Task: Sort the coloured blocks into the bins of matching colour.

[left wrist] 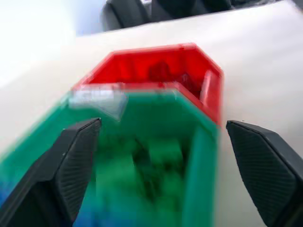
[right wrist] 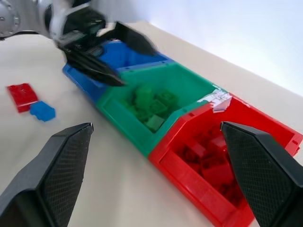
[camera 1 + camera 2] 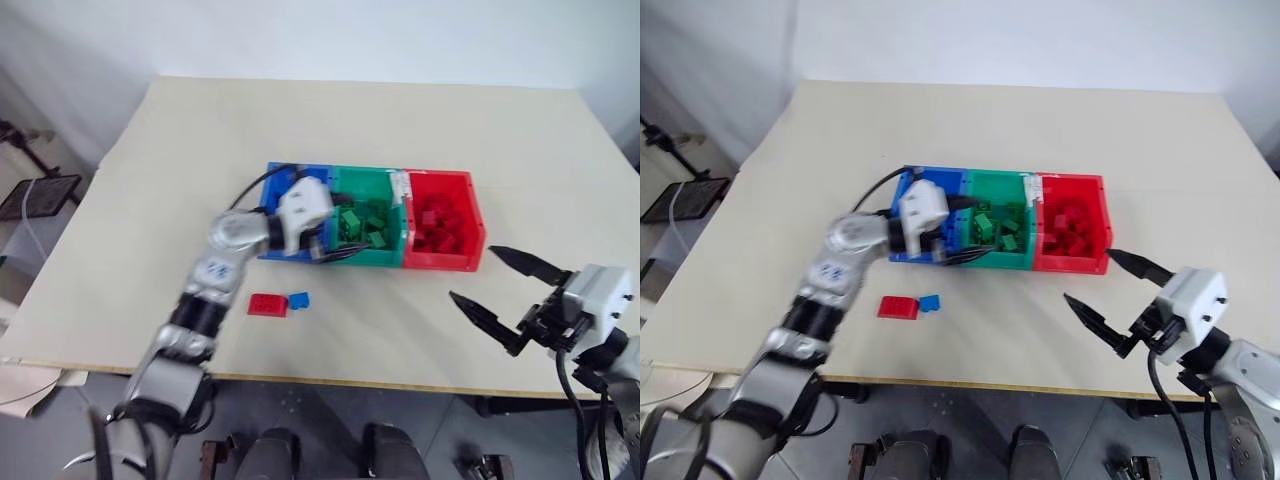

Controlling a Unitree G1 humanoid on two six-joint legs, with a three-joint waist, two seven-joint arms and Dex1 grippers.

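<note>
Currently, the large pale rectangular tabletop carries the row of three joined plastic tubs, a blue bin, a green bin and a red bin, with white tape at the green-red join. The green and red bins both hold bricks of their own colour.

The left gripper hovers over the blue-green end of the row, its two black fingers spread wide and gripping nothing. The right gripper stands off the near right corner of the red bin, jaws likewise fully apart and empty.

Two loose blocks remain on the table: a flat red studded plastic brick and a smaller blue studded plastic brick, touching or nearly so. They lie on the near side of the blue bin, beneath the left forearm (back toward the robot from that gripper). The left arm is judged much the nearer; the right gripper is well apart from them. The red brick's long axis runs roughly parallel to the bin row.

The right wrist view shows both loose bricks together with the left gripper's open fingers; the left wrist view looks along the green bin into the red one.
</note>
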